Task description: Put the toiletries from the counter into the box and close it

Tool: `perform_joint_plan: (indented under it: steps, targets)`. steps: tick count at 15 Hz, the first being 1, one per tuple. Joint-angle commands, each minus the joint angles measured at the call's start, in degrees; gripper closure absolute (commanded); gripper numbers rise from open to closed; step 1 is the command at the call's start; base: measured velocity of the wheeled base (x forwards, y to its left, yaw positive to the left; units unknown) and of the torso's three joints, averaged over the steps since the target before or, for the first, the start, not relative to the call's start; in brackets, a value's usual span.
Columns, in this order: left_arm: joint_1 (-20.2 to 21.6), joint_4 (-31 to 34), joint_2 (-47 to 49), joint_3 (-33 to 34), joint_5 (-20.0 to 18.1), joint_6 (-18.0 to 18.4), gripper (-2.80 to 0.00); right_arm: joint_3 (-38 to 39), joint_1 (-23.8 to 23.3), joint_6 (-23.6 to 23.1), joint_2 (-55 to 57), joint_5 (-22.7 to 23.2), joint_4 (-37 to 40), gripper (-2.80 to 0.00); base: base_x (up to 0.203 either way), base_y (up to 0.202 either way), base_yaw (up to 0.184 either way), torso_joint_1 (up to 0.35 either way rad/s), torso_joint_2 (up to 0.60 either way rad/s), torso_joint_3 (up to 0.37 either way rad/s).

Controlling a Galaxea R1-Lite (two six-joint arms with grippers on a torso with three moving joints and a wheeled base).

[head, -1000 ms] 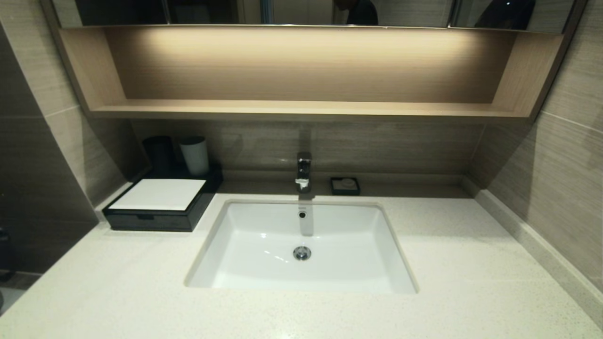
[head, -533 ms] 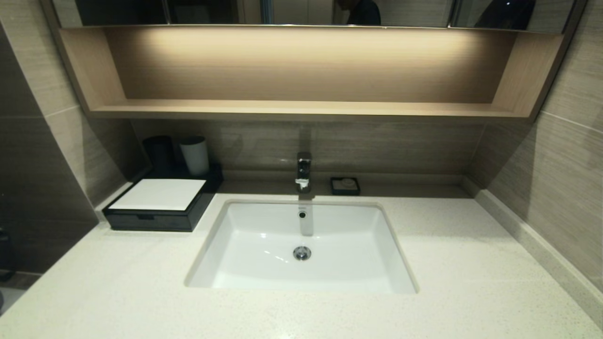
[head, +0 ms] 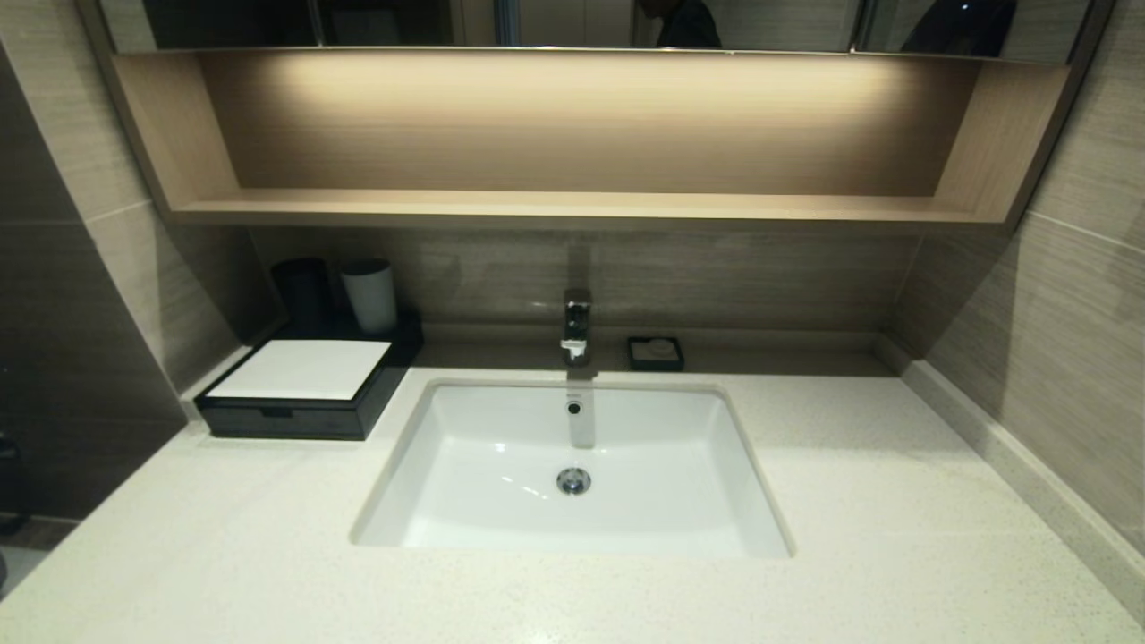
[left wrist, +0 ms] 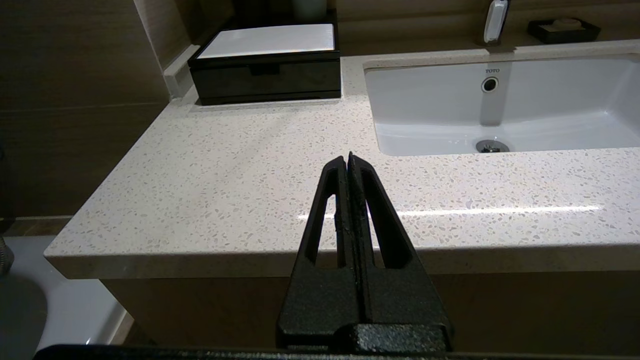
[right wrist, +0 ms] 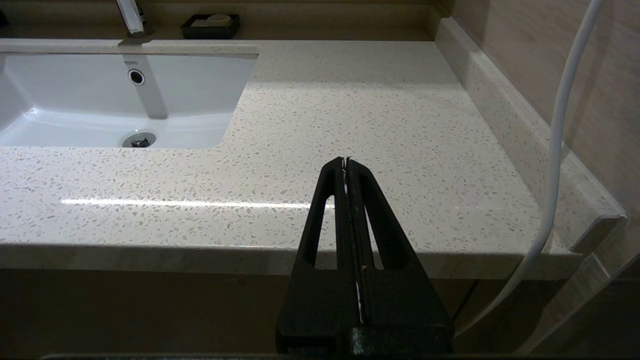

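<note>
Essentially nothing has changed: my left gripper (left wrist: 348, 159) and right gripper (right wrist: 346, 162) rest pressed together at the worktop (head: 224, 555) edge, the box (left wrist: 267, 65) sits closed far ahead-left, soap visible by the tap.

Left gripper (left wrist: 348, 159) fingers pressed together, right gripper (right wrist: 345, 162) likewise, both level
</note>
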Motion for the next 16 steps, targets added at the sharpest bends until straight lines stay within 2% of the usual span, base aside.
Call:
perform_joint_plan:
  steps: [1, 16]
  targets:
    - [0.0, -0.06, -0.02, 0.66, 0.04, 0.02, 0.0, 0.06, 0.01, 0.0, -0.09, -0.01, -0.02, 0.0, 0.0, 0.0, 0.0, 0.0, 0.0, 0.0]
    - [0.0, -0.32, -0.02, 0.84, 0.3, -0.01, 0.0, 0.07, 0.01, 0.0, -0.09, -0.01, -0.02, 0.0, 0.0, 0.0, 0.0, 0.0, 0.0, 0.0]
